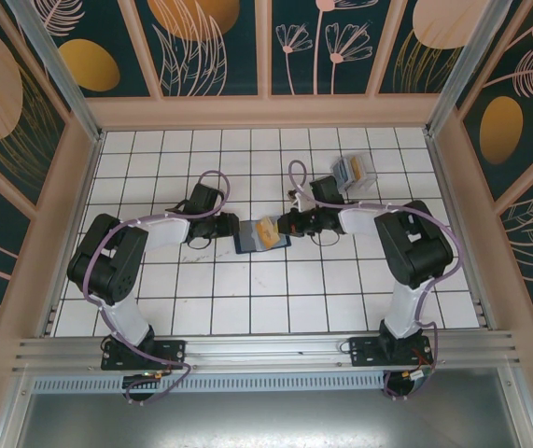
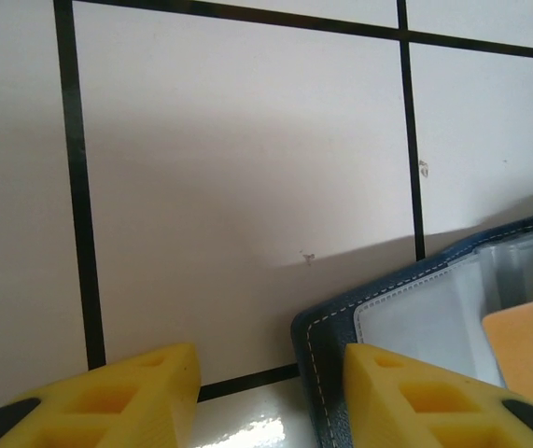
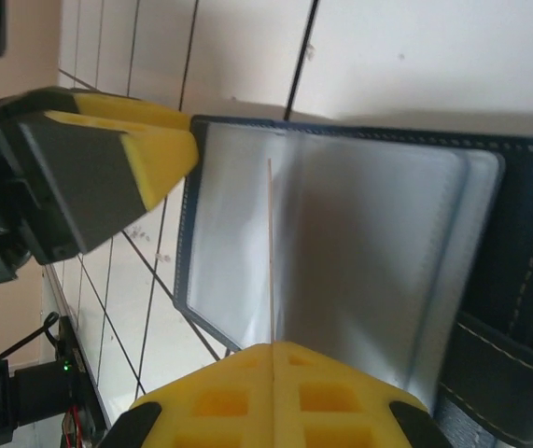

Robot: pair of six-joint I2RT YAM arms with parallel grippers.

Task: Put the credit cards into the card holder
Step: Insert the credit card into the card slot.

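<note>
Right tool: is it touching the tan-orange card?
Touching. The right wrist view shows the right tool shut on the tan-orange card. The card is seen edge-on, and its thin edge runs straight into the tool's closed seam with no gap.

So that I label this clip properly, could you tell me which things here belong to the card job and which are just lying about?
In the job: card holder, open; tan credit card in the right claw; left claw at the holder's edge.
Lying about: clear slotted rack, far right.

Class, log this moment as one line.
left gripper: open at corner of open card holder | right gripper: shut on tan-orange card above it
</note>
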